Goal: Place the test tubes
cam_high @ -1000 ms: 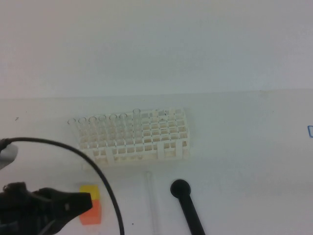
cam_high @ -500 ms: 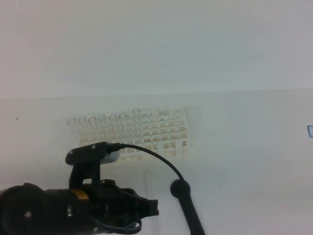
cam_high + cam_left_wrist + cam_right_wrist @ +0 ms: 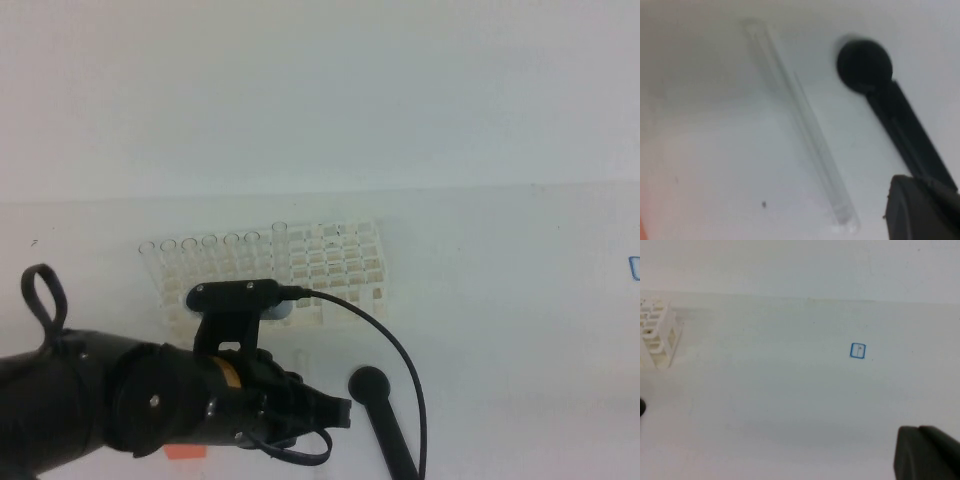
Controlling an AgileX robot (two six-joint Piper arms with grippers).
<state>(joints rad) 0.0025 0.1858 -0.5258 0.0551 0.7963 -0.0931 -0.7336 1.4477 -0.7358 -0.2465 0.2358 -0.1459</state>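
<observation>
Before the rack [image 3: 335,265], left gripper [image 3: 336,412] overhangs test tube [image 3: 801,117]; right gripper [image 3: 928,455] far right.

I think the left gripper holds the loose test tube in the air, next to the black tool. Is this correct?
Not quite. The left wrist view shows the test tube lying flat on the table, not gripped, next to the black tool. The left gripper hovers near it; the right gripper is elsewhere over the table.
</observation>
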